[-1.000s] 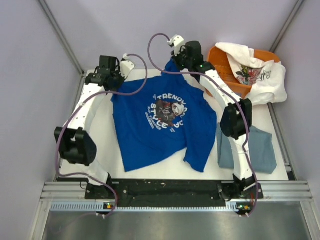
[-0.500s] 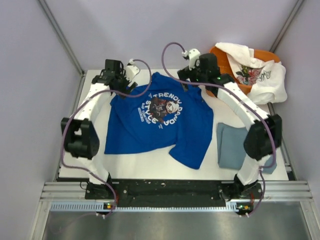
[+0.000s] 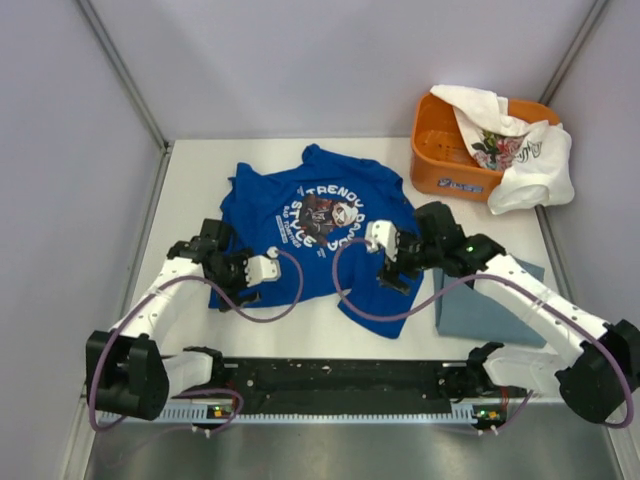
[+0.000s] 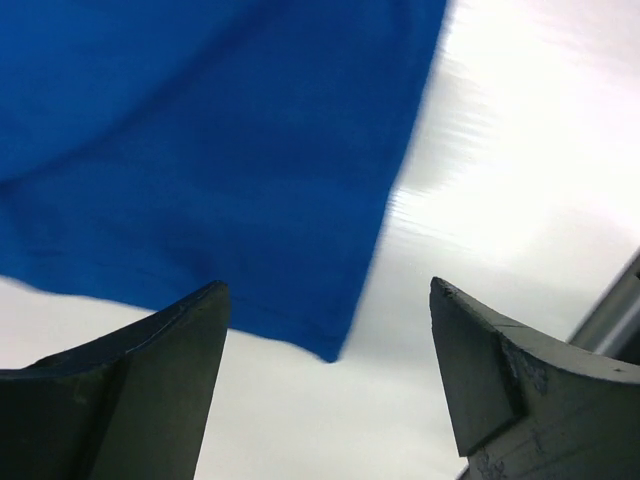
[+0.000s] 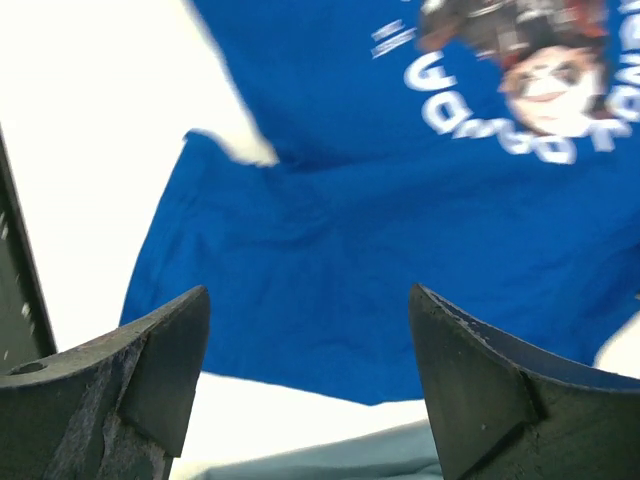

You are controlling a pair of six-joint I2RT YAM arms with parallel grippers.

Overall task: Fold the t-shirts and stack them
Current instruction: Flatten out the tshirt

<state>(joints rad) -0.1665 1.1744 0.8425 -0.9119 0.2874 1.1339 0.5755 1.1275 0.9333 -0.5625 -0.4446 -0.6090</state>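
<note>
- Left gripper (image 3: 232,272): jaws spread wide, nothing between them. The arm is folded low, its elbow beside its base and the forearm reaching out over the white table (image 3: 190,180).
- Just ahead of its fingertips in the left wrist view lies the hem corner of the royal-blue cotton t-shirt with a round dark-and-white chest print (image 4: 200,150). It is flat on the table and not gripped.
- Right gripper (image 3: 395,268): jaws also wide and empty. Its elbow is swung far out to its right, and the forearm reaches back inward.
- The same blue shirt is spread under and beyond its fingers (image 5: 160,350).
- A folded plain grey-blue t-shirt (image 3: 490,310) lies just behind this gripper, under the forearm.
- Well beyond it, a white floral-print t-shirt (image 3: 520,150) hangs over the rim of an orange plastic basket (image 3: 440,170).
</note>
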